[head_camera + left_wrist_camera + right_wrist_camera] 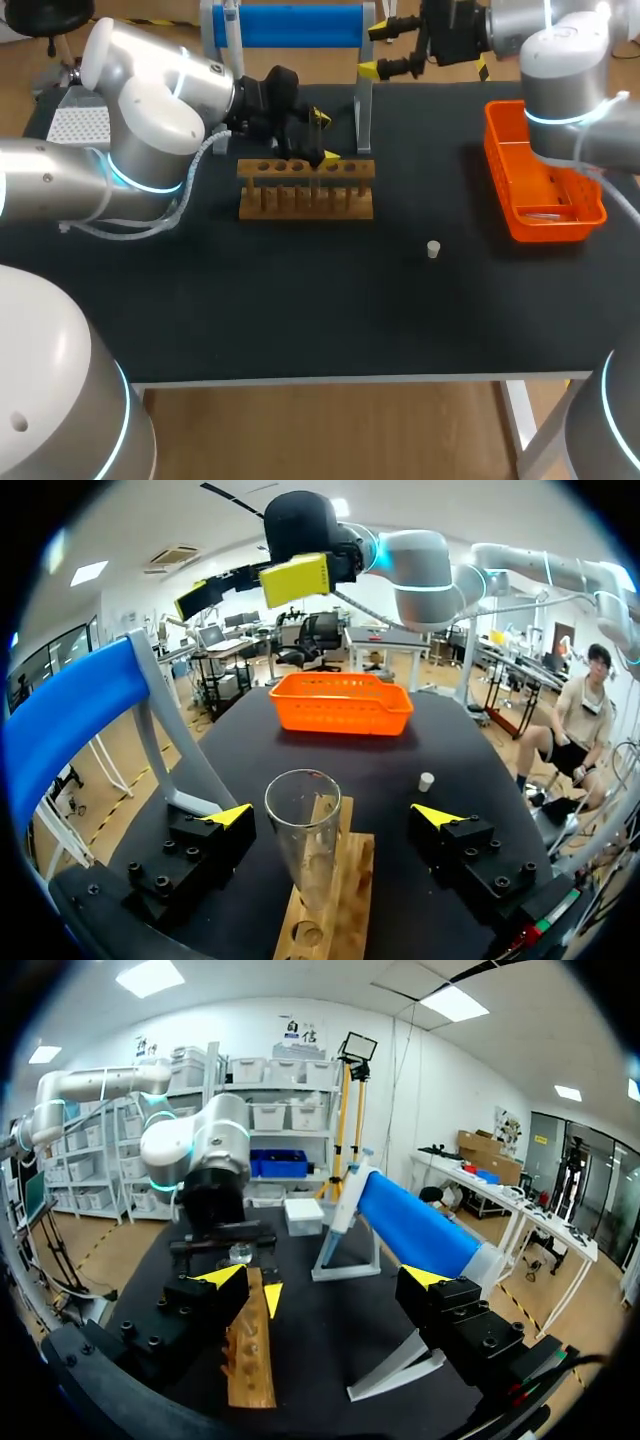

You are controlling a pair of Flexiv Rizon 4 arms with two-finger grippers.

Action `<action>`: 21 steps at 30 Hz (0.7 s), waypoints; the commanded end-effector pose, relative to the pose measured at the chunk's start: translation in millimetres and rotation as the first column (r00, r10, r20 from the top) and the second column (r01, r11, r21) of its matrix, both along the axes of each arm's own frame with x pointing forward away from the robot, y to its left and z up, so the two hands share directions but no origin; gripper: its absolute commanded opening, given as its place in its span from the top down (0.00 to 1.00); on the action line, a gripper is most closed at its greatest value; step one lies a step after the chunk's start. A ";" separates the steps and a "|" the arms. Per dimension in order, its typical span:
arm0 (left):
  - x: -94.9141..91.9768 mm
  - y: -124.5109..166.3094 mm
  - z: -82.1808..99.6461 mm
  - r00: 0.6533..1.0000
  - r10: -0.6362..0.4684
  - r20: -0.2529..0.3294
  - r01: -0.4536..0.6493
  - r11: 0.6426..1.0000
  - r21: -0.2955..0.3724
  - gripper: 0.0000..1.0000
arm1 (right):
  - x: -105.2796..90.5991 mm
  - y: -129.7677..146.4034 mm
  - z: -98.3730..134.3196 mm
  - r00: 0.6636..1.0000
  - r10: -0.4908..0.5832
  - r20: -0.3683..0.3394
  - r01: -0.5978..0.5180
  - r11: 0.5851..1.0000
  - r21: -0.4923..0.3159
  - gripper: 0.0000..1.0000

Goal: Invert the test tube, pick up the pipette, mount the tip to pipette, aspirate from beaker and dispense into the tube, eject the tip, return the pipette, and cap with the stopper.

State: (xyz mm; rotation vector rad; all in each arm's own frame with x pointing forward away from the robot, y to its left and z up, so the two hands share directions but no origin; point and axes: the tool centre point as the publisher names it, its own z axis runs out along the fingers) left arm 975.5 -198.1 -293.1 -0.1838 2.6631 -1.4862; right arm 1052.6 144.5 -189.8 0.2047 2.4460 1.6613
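Observation:
A clear test tube point(303, 830) stands in the wooden rack point(305, 190), its open rim up. My left gripper point(332, 815) is open around the tube, one yellow-tipped finger on each side, neither touching the glass. From overhead the left gripper point(323, 138) sits at the rack's back edge. My right gripper point(375, 50) is open and holds nothing, hovering high over the table's far edge by the blue stand point(290, 25). Its wrist view looks back at the rack point(250, 1345) and the tube point(240, 1253). A small white stopper point(433, 249) lies on the black table.
An orange basket point(545, 175) sits at the right side of the table, under my right arm. The blue stand's white legs point(345, 1260) reach onto the table behind the rack. Open black tabletop point(300, 300) lies in front of the rack.

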 end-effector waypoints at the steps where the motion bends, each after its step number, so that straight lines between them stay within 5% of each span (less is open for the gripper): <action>1: 0.8 0.0 -0.1 1.000 -0.003 -0.001 0.003 1.000 0.000 0.00 | -37.7 -39.3 3.3 1.000 -0.011 -0.007 0.011 0.999 -0.033 0.00; 11: 0.8 0.0 -0.1 1.000 -0.003 -0.001 0.003 1.000 0.000 0.00 | -137.3 -126.6 -28.4 0.995 -0.090 -0.030 0.087 0.991 -0.104 0.00; 21: 0.8 0.0 -0.1 1.000 -0.003 -0.001 0.003 1.000 0.000 0.00 | -206.5 -172.8 -62.5 0.985 -0.169 -0.029 0.163 0.975 -0.148 0.00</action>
